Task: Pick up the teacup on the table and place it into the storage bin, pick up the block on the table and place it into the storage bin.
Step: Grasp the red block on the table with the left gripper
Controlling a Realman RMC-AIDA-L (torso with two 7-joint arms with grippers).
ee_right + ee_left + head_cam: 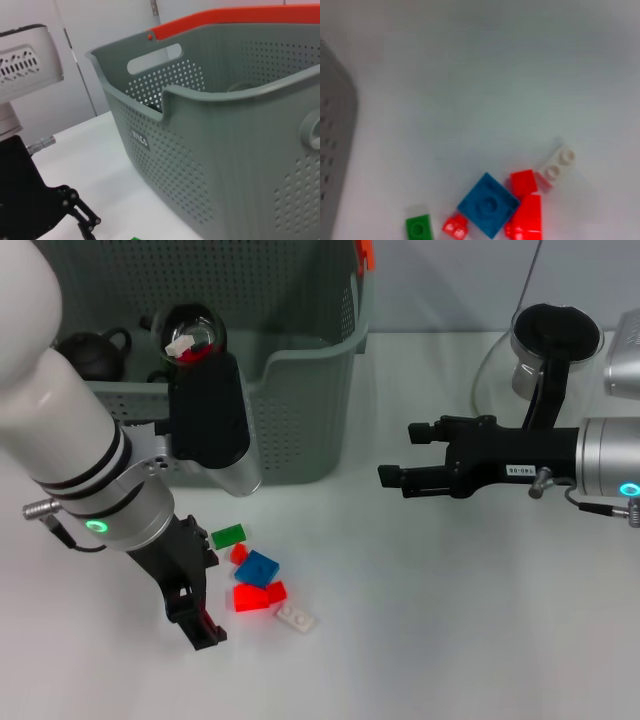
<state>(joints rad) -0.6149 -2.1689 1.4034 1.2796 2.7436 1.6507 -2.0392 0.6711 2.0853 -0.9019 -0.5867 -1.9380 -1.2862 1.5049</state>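
1. White desk (420, 620) fills the scene, with a pale wall behind it; a glass-and-black pot (548, 350) stands at the far right.
2. Storage bin (300, 400), grey-green and perforated, sits at the far left. A dark teapot (95, 352) and a glass vessel (193, 335) show inside it; I cannot tell whether a teacup is among them.
3. Blocks lie on the desk just near of the bin: green block (228, 535), small red block (239, 553), blue block (257, 569), large red block (259, 596) and white block (295, 616). The blue, red and white ones touch or nearly touch; the green one lies a little apart.
4. Left gripper (200, 625) hangs low, just left of the cluster, its fingers pointing down; they are parted.
5. Right gripper (400, 455) hovers over the desk to the right of the bin, well apart from the blocks, fingers spread and holding nothing.
6. Judgement: the blocks are light, rigid and smooth plastic, not fragile but liable to skid. Take one across its flat opposite sides; the green block, standing clear, offers the cleanest hold.
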